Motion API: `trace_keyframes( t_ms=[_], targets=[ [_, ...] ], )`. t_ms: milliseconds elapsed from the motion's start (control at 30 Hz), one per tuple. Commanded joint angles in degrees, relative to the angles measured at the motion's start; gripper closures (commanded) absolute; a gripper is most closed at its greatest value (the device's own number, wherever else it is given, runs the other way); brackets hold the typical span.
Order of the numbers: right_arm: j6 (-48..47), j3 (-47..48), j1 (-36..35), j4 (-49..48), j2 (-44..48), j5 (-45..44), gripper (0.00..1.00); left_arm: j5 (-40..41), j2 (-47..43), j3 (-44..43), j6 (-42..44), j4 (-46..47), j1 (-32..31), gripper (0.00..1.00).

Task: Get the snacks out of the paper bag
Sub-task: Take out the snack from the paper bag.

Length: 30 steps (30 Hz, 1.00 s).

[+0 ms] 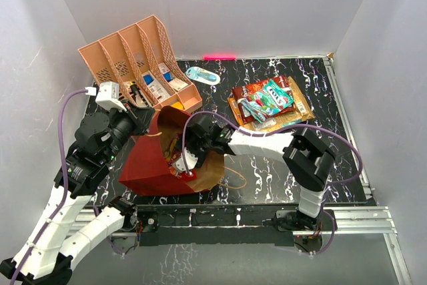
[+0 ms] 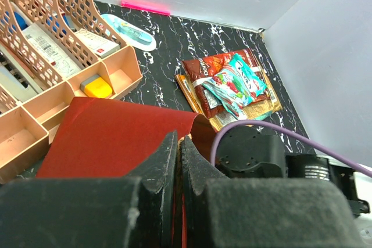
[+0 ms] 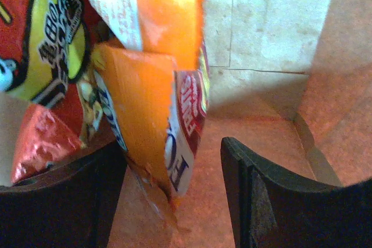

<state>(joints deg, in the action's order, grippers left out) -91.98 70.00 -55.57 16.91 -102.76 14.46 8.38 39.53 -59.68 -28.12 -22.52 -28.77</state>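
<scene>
The dark-red paper bag [image 1: 148,168] lies on its side with its mouth facing right. My left gripper [image 2: 179,143] is shut on one of the bag's cord handles, and a thin strip of cord shows between the fingers. My right gripper [image 3: 171,161] is inside the bag's brown interior [image 3: 267,27] and stands open. An orange snack packet [image 3: 145,120] hangs between its jaws, close to the left finger [image 3: 87,184] and apart from the right finger [image 3: 261,190]. More snacks [image 3: 43,39] crowd behind it. Other snacks [image 1: 270,103] lie piled on the table at the right.
A peach slotted organizer [image 1: 137,65] with small boxes stands at the back left, just behind the bag. A light-blue oval object [image 1: 202,75] lies beside it. White walls enclose the black marbled table [image 1: 267,165]. The bag's other cord handle [image 1: 235,179] lies by the right arm.
</scene>
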Motion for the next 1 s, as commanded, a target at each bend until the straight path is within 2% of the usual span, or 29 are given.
trace_keyframes(
  t_ms=[0,100,300,433,600,767,900,967],
  targets=[
    [-4.6,2.4,-0.5,-6.4,-2.5,-0.4,0.34,0.5,-0.9,-1.0,0.5,0.3,0.0,1.00],
    [-4.4,1.9,-0.6,-8.9,-3.5,-0.6,0.40,0.3,-0.9,-1.1,0.5,0.2,0.1,1.00],
    [-3.3,1.7,-0.4,-9.7,-2.5,-1.3,0.69,0.5,-0.9,-1.2,0.5,0.0,0.0,1.00],
    [-3.1,1.9,0.1,-9.6,0.4,0.1,0.84,0.4,-0.9,-1.0,0.2,0.2,0.0,1.00],
    [-0.7,4.2,1.1,-5.6,6.0,4.3,0.92,0.7,-0.9,-0.4,-0.2,0.4,0.0,1.00],
    [5.0,3.8,1.8,-1.2,12.5,9.5,0.92,1.1,-0.7,-0.3,-0.3,0.5,0.0,1.00],
    [14.3,-0.1,2.3,-0.4,20.2,13.1,0.92,1.2,-0.6,-0.2,-0.4,0.5,0.0,1.00],
    [22.5,-2.5,2.4,-2.2,25.0,14.1,0.92,1.3,-0.7,-0.3,-0.4,0.5,0.0,1.00]
  ],
)
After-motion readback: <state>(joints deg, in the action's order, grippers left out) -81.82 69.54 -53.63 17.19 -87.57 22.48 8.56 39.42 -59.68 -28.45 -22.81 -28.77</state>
